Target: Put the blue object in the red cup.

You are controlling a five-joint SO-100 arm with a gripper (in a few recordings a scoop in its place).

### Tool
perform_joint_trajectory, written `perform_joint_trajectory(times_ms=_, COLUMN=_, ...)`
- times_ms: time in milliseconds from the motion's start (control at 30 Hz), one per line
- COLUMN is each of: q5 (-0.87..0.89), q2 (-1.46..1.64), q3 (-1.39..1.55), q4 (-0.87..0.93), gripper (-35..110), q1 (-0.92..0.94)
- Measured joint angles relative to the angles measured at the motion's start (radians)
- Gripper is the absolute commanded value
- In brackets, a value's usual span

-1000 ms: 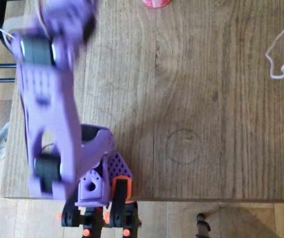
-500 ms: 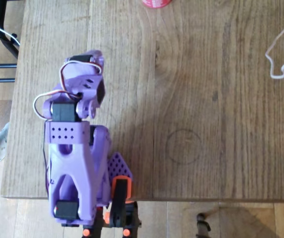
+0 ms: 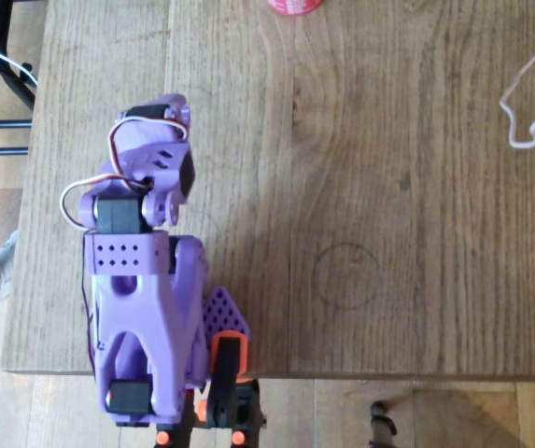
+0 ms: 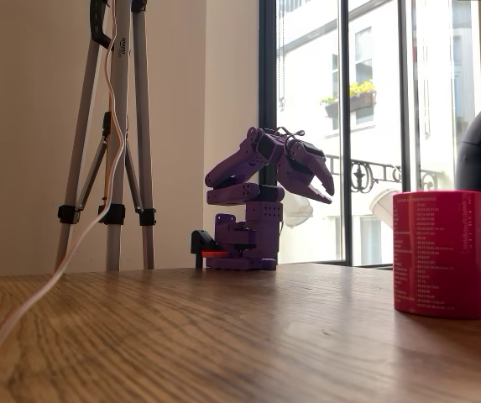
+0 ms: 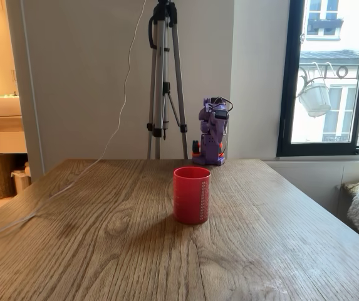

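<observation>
Overhead view first: the purple arm is folded back over its base at the near edge of the tabletop, and the end effector points toward the far edge. The red cup lies ahead of the end effector and off to the picture's right, well apart from it, cut off by the top edge so only a slice of it shows. A white cable lies much farther right. Whether the end effector's fingers are parted or pressed together cannot be told from above, and I see no blue brick on the wood around it.

Side-on fixed view: the end effector hangs raised above the tabletop, tilted downward, its curved fingers seeming to lie close together with nothing blue visible between them; I would not call its state settled. The cup stands upright, well in front of the end effector toward the camera. Rows of small white print cover its side, too fine to read. A tripod stands behind the arm.

Front fixed view: the end effector sits far behind the cup, which stands mid-tabletop, again with unreadable print.

Judging from these views, the brick's place cannot be told, so the coming move turns on finding it before any reach toward the cup.
</observation>
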Motion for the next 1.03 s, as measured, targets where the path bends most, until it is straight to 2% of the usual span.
perform_joint_trajectory(times_ms=233, q5=0.0, q2=0.009, q3=0.009, q4=0.009, gripper=0, q1=-0.002)
perform_joint_trajectory(times_ms=333, q5=0.0, q2=0.083, q3=0.173, q4=0.133, gripper=0, q1=-0.063)
perform_joint_trajectory(times_ms=433, q5=0.003, q2=0.11, q3=0.252, q4=0.183, gripper=0, q1=-0.078)
perform_joint_trajectory(times_ms=1033, q5=0.003, q2=0.124, q3=0.253, q4=0.19, gripper=0, q1=-0.078)
